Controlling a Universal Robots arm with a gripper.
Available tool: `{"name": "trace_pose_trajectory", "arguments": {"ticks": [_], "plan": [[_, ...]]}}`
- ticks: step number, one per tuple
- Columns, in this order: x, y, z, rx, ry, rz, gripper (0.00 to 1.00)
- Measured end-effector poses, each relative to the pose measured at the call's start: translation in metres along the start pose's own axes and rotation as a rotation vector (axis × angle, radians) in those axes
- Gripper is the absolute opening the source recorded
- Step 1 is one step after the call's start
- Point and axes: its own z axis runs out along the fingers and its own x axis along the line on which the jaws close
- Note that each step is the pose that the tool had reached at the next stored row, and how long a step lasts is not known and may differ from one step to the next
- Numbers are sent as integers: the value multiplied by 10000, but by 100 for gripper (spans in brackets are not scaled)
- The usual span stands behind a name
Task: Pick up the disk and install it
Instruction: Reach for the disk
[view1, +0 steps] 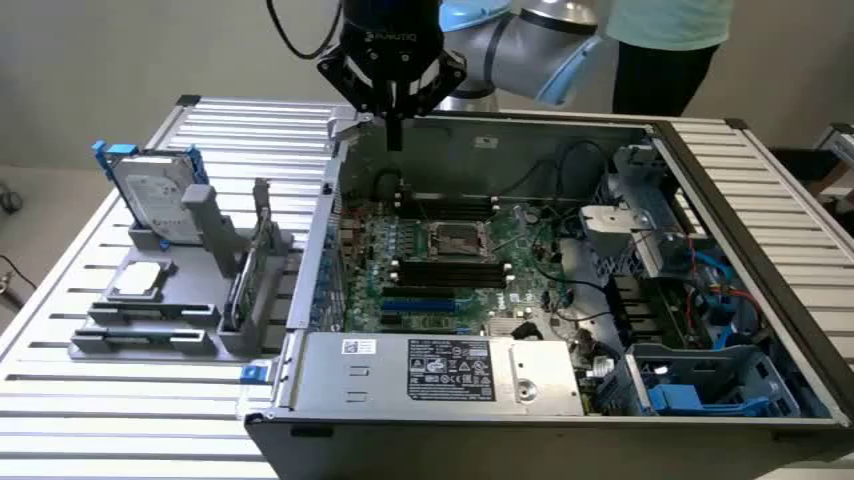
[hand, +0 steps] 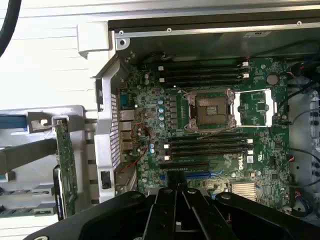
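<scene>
The open computer case (view1: 534, 150) is seen whole in the exterior view, and its motherboard (hand: 210, 125) close up in the wrist view. The disk (view1: 154, 195) is stood upright in the grey rack (view1: 147, 335) at the exterior view's left, well apart from the gripper (view1: 395, 140), which is held over the motherboard, jaws pressed together and empty. Pick-up is judged not yet begun; a grasp calls for parted jaws
</scene>
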Motion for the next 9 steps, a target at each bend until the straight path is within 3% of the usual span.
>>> {"name": "trace_pose_trajectory", "arguments": {"ticks": [9], "plan": [[0,0,0,0,0,0,11]]}}
